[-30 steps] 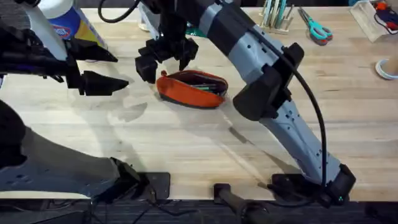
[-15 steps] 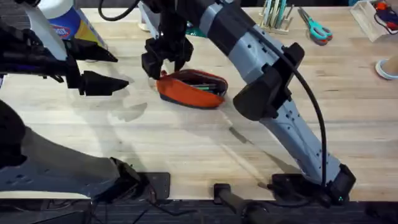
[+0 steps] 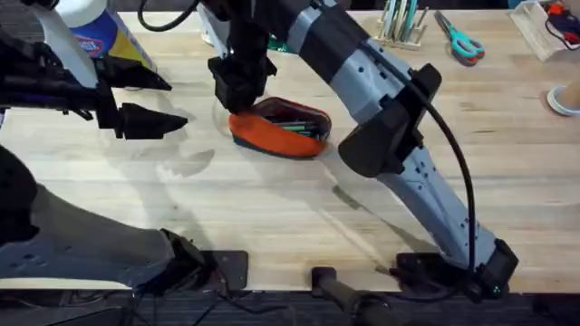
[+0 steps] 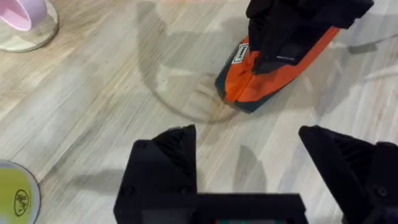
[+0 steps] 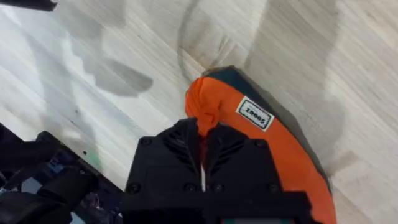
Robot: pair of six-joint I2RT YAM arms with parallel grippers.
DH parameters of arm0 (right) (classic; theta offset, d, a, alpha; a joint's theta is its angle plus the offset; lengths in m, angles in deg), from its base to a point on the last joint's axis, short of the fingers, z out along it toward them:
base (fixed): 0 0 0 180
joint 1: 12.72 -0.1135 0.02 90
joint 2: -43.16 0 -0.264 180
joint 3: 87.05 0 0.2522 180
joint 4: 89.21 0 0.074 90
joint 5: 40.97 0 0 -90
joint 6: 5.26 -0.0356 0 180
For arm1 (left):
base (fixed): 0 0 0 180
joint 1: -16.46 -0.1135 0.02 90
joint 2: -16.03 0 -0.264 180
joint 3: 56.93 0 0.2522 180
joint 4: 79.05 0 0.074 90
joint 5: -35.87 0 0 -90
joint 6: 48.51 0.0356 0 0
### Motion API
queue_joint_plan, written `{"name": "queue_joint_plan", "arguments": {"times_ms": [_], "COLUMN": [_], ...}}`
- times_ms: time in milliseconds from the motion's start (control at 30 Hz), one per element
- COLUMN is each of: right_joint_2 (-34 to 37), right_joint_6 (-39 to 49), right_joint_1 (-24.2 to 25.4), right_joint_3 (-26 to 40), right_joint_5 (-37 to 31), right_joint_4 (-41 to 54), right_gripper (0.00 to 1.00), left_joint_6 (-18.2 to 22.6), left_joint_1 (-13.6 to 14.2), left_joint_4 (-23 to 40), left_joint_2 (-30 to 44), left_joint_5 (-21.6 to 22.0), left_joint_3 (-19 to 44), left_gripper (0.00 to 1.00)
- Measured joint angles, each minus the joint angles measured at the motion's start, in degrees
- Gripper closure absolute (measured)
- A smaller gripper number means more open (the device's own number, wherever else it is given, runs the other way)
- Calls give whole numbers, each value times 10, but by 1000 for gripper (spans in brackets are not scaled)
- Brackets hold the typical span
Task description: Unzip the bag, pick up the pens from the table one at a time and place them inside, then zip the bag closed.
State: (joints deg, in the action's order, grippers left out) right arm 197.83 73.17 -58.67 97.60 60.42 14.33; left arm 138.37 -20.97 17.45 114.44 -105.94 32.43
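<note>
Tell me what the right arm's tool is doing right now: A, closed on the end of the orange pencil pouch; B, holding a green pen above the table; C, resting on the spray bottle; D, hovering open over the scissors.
A: the right tool has its fingers pressed together on the orange fabric at the end of the pencil pouch, which lies on the table.

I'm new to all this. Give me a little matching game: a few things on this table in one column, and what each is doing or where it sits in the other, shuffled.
Things:
1. right hand
2. left hand
3. bag
4. scissors

States:
a. open, holding nothing
b. lying at the table's far edge
c. shut on the end of the bag
d. unzipped, pens showing inside

Pairs: 1-c, 2-a, 3-d, 4-b
</note>
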Motion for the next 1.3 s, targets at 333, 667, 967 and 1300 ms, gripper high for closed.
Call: {"name": "queue_joint_plan", "arguments": {"times_ms": [333,667,967,1300], "right_joint_2": [0,0,0,0], "right_joint_6": [0,0,0,0], "right_joint_1": [7,32,30,30], "right_joint_3": [29,72,72,72], "right_joint_5": [-2,-12,-3,4], "right_joint_4": [8,20,23,24], "right_gripper": [967,968,968,968], "left_joint_6": [0,0,2,2], "left_joint_1": [0,7,104,182], "left_joint_4": [0,-41,-115,-160], "left_joint_2": [0,0,0,0], "left_joint_5": [0,-29,-39,-21], "left_joint_3": [0,-23,-65,-66], "left_gripper": [6,6,7,6]}}
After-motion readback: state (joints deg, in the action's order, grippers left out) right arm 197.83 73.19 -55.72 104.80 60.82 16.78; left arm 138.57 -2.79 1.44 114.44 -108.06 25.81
